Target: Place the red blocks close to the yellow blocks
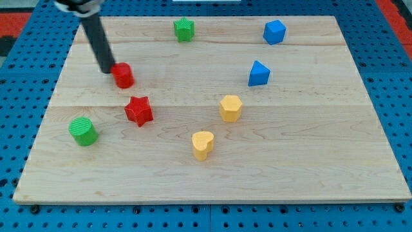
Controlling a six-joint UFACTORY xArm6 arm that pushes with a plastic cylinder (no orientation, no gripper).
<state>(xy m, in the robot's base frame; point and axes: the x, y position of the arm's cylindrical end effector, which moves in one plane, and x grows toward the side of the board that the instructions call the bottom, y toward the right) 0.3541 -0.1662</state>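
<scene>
The surface (309, 154) is pale wood with faint lengthwise grain, set on a blue pegboard (19, 77) dotted with holes. My tip (107, 70) ends a black rod. The small block (123, 75) and the star block (138, 111) are red. The hexagonal block (230, 107) and the heart block (203, 144) are yellow. The ribbed cylinder (83, 131) and the star at the view's top (184, 29) are green. The cube (274, 31) and the wedge (259, 73) are blue.

Board (309, 174) layout: my tip (107, 71) touches the red cylinder (123, 75) from the view's left; red star (139, 111) just below; yellow hexagon (230, 108) and yellow heart (203, 145) toward the right.
</scene>
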